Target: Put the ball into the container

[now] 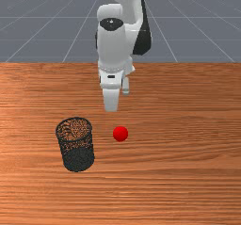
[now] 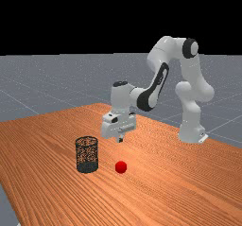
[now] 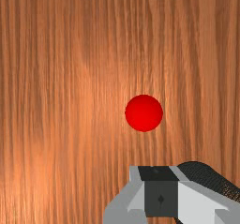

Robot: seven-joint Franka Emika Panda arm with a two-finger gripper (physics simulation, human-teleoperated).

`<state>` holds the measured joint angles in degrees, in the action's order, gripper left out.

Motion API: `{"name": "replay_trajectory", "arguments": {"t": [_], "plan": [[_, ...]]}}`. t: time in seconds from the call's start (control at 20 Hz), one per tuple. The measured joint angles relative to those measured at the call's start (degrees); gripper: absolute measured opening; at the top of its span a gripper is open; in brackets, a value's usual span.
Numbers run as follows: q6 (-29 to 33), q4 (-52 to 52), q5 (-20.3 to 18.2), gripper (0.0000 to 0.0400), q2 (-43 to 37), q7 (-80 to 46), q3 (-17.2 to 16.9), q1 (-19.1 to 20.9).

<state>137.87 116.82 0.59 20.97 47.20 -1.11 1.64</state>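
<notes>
In the far view my gripper (image 2: pixel 120 139) hangs over the table, higher than the red ball (image 2: pixel 121 167). The front view has the ball (image 1: pixel 120 133) on the wood, a little nearer the camera than my hand. The container, a black mesh cylinder (image 1: pixel 77 146), stands upright to the ball's left there, with a gap between them. In the wrist view the ball (image 3: pixel 144 113) lies apart from my gripper (image 3: pixel 159 174), and part of the container (image 3: pixel 201 175) shows behind the gripper. Whether the gripper is open or shut is hidden from me.
The container's rim (image 2: pixel 87 139) rises above the ball's top in the far view. Bare wood (image 1: pixel 188 139) lies on the front view's right of the ball. The table's near edge (image 2: pixel 10 202) runs down the far view's left.
</notes>
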Motion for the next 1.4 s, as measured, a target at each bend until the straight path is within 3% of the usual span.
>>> {"name": "replay_trajectory", "arguments": {"t": [0.05,0.1,0.15,0.25,0.55,0.8,1.4], "plan": [[-0.6,-0.6,-0.5,0.0157,0.6,0.5,0.2,0.3],[-0.2,-0.6,-0.5,0.0252,1.0,0.5,0.2,0.3],[0.2,-0.6,-0.5,0.0310,1.5,0.5,0.2,0.3],[1.2,-0.7,-0.5,0.0367,2.6,0.5,0.2,0.3],[0.1,-3.9,-0.6,0.0398,6.3,2.3,-0.3,1.7],[9.5,-3.3,-1.1,0.0400,14.0,1.1,-0.3,1.4],[6.4,-3.0,-0.9,0.0400,12.2,0.9,0.0,0.6]]}}
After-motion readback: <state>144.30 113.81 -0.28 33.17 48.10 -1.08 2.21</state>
